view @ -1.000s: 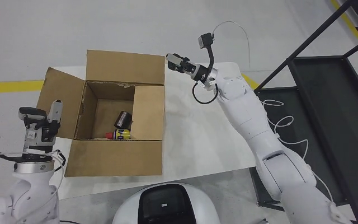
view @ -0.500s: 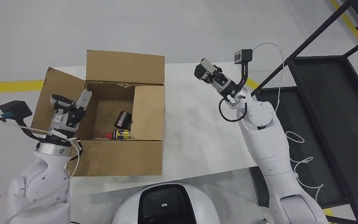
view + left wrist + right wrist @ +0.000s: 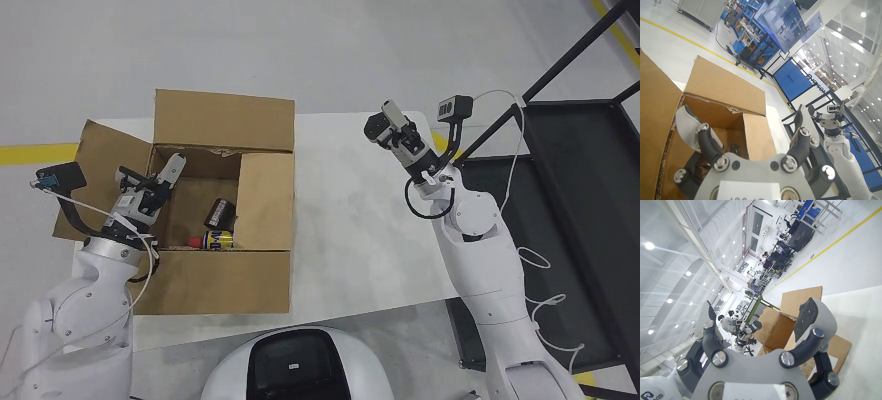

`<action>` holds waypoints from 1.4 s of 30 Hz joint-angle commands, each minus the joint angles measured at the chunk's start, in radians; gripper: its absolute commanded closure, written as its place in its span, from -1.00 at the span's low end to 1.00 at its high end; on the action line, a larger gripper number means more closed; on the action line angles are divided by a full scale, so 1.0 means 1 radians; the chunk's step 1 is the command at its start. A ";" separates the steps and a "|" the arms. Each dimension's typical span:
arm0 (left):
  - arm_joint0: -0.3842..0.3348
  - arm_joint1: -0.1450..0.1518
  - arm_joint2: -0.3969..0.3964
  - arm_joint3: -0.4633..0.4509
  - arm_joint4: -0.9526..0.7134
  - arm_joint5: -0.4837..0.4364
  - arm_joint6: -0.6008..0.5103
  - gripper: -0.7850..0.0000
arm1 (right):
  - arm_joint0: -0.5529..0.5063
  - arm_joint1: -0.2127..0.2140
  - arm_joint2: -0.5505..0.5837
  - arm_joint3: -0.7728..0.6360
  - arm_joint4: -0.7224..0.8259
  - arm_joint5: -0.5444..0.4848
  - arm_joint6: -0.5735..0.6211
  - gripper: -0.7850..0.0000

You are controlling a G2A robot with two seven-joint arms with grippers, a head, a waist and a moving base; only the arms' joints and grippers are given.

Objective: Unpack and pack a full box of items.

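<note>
**One box, two items inside, two open hands**

One cardboard box (image 3: 225, 120) stands on the 9 o'clock half of the white bench (image 3: 360, 230), its top open and four flaps showing. Two things lie on its floor toward the 6 o'clock wall: one dark item (image 3: 219, 212) and, just beside it, one yellow-and-blue spray can (image 3: 212, 240) on its side.

The left hand (image 3: 152, 170) hangs over the box's 9 o'clock rim, fingers spread wide and holding nothing. The right hand (image 3: 383, 118), likewise spread and holding nothing, is above the bench's 1 o'clock edge, well apart from the box.

White bench surface runs from the box's 3 o'clock side to the bench edge. One black rack (image 3: 570, 200) stands just beyond that edge.
</note>
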 commanded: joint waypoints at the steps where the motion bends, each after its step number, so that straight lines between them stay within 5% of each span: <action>1: 0.000 0.000 0.000 0.000 0.000 0.000 0.000 -1.00 | 0.000 0.000 0.000 0.000 0.000 0.000 0.000 -1.00; 7: -0.012 0.002 0.019 0.019 0.019 0.003 -0.025 -1.00 | 0.000 0.000 0.000 0.000 0.000 0.000 0.000 -1.00; 17: -0.202 0.034 -0.042 0.129 -0.310 0.101 -0.598 -1.00 | 0.000 0.000 0.000 0.000 0.000 0.000 0.000 -1.00; 21: -0.253 0.051 -0.046 0.158 -0.286 0.119 -0.731 -1.00 | 0.000 0.000 0.000 0.000 0.000 0.000 0.000 -1.00; 32: -0.342 0.059 0.078 0.232 -0.314 0.259 -0.750 -1.00 | 0.000 0.000 0.000 0.000 0.000 0.000 0.000 -1.00; 42: -0.389 0.065 0.201 0.297 -0.198 0.281 -0.673 -1.00 | 0.000 0.000 0.000 0.000 0.000 0.000 0.000 -1.00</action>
